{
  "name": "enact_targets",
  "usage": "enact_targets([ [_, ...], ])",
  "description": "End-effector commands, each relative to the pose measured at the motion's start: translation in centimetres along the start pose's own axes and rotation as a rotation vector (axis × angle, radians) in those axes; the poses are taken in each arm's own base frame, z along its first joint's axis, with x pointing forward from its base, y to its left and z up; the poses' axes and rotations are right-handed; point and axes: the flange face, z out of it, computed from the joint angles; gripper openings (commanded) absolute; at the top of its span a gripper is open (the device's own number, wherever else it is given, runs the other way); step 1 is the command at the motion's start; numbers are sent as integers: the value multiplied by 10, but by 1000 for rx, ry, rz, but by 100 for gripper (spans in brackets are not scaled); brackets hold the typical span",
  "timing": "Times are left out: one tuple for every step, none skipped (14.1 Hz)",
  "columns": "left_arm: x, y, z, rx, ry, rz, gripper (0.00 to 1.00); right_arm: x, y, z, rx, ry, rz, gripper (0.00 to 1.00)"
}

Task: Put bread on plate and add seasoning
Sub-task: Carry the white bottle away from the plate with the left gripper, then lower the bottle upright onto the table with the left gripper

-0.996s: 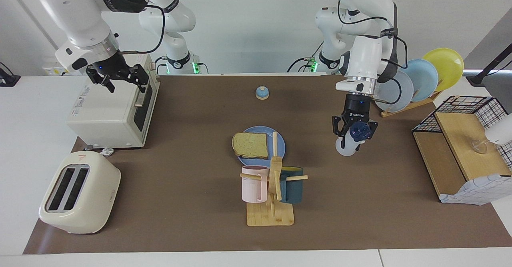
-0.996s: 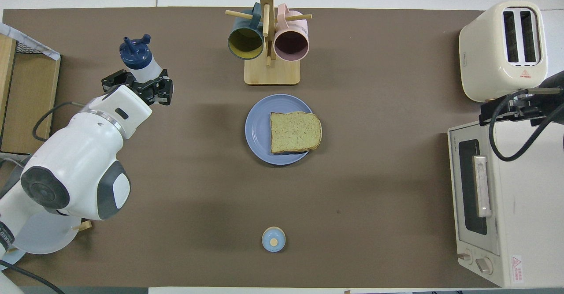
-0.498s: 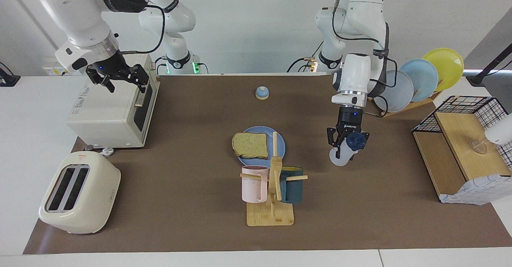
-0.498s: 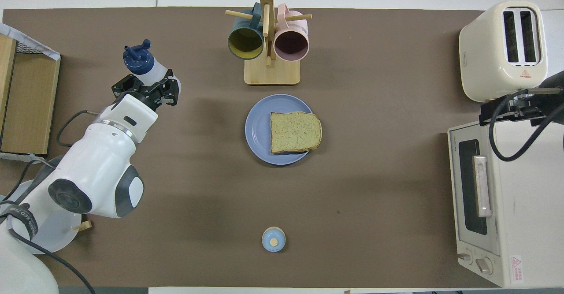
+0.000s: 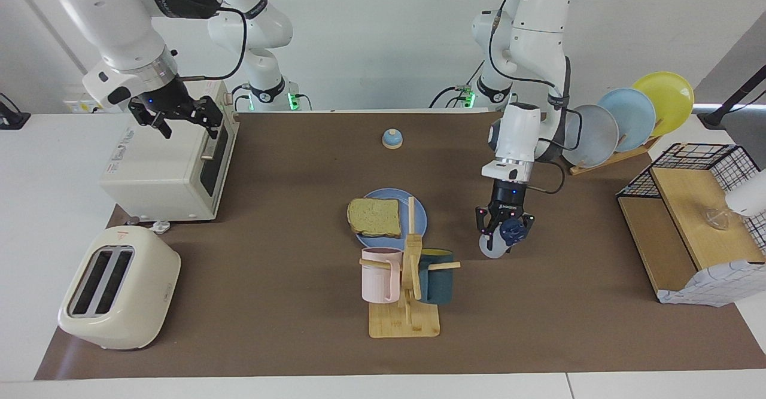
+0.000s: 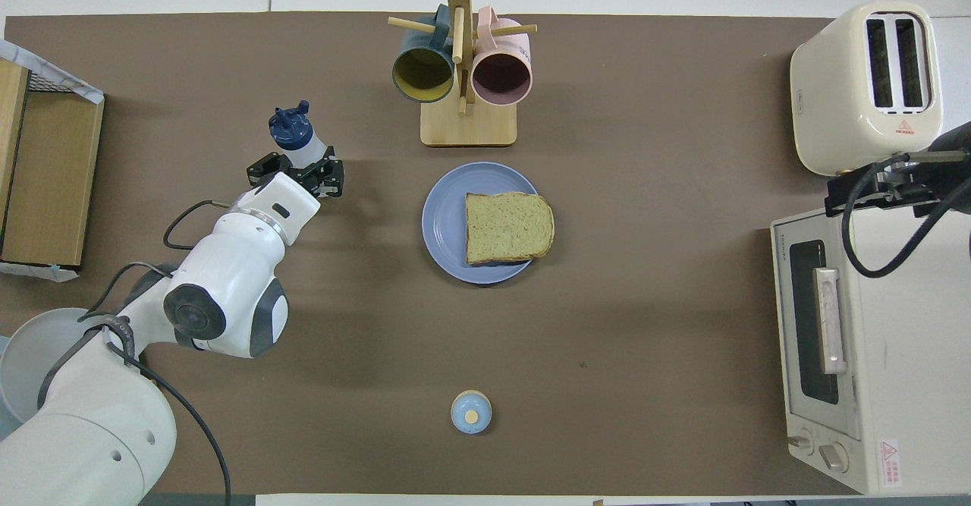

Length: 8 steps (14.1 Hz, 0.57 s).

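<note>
seasoning (image 5: pixel 498 240): you have the small translucent bottle with the dark blue looped cap carried in the air, tilted, its cap leaning away from the robots and its wider base tucked back under the wrist. It hangs over bare tabletop (image 5: pixel 568 303), toward the left arm's end, level with the plate.
seasoning's long axis: it runs roughly from the robots outward and slants a little, so the cap is not pointing down at anything yet.
left gripper (image 6: pixel 296 176): its fingers are clamped on the bottle's body well below the cap; nothing else touches the bottle.
bread (image 6: pixel 508 227): the square slice lies flat on the plate, pushed to the edge toward the right arm's end, one crust overhanging the rim slightly.
plate (image 6: pixel 444 221): the round blue plate sits mid-tabletop, just nearer the robots than the mug rack (image 6: pixel 463 66).
way to go: from the fingers, the bread lies sideways toward the right arm's end, across the bare half of the plate. You would judge the bread step done and the shaking still ahead.
nearer arm: the left one, by far.
hazard: the mug rack stands close by the path; keep the bottle on the robots' side of it.
right gripper (image 5: pixel 177 115): it waits above the toaster oven (image 5: pixel 164 163), fingers spread and empty.
</note>
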Motion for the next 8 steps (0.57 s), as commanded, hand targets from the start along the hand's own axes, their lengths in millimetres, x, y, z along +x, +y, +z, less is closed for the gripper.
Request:
enact_targets([
  [3,1,5,2,23,-9,0,-3,1,-4,20,3,-16,100],
  [3,1,5,2,21,-8,0,-3,1,-4,22,3,-16,100],
  [3,0,5,2,21,-7,0,-3,1,-4,20,3,-16,100],
  [1,-2,5,4,19,-8,0,-3,1,-4,20,3,-16,100],
  [1,-3,5,5,19,-6,0,-3,1,-4,20,3,-16,100],
  [2,-6,5,7,20,-6,0,-3,1,-4,20,3,-16,100],
  [3,-6,4,8,22,-7,0,-3,1,-4,20,3,-16,100],
  [2,-7,4,9,20,-7,0,-3,1,-4,20,4,-16,100],
])
